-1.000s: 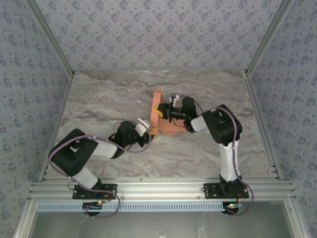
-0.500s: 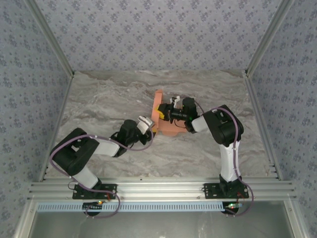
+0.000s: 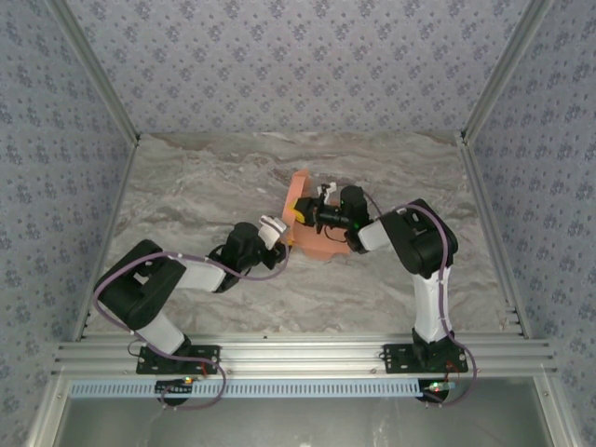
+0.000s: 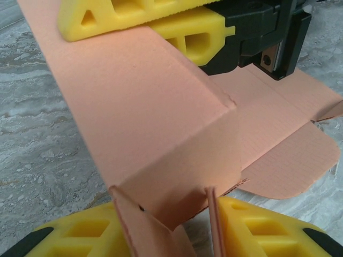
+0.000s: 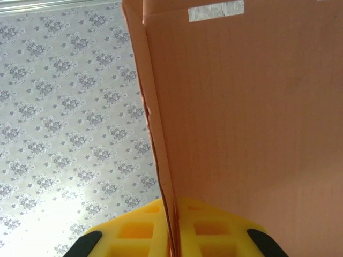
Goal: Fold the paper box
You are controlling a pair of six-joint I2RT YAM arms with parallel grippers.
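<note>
From above, the thin orange-salmon card paper box (image 3: pixel 315 244) lies partly folded on the grey marble-patterned table (image 3: pixel 186 196), near its middle. Its long axis runs from the far side toward me, and the near end leans a little to the left. One narrow panel at the far-left end stands up. My left gripper (image 3: pixel 282 233) meets the box from the near-left side, and my right gripper (image 3: pixel 303 216) reaches over it from the right. The two are just beside each other.

In the left wrist view, the paper box (image 4: pixel 161 107) stretches away from my left gripper (image 4: pixel 166 230). Two upright flaps stand between its yellow pads, each one against a pad, so it grasps the card there. At the far end, my right gripper (image 4: pixel 142 25) pinches the raised panel.

In the right wrist view, the paper box (image 5: pixel 241 134) rises straight up from my right gripper (image 5: pixel 172 225). Its yellow fingers are clenched on the edge of the card with no gap. A small cut-out slot sits near the top of the panel. The flower-patterned wall (image 5: pixel 69 107) is behind, on the left.
</note>
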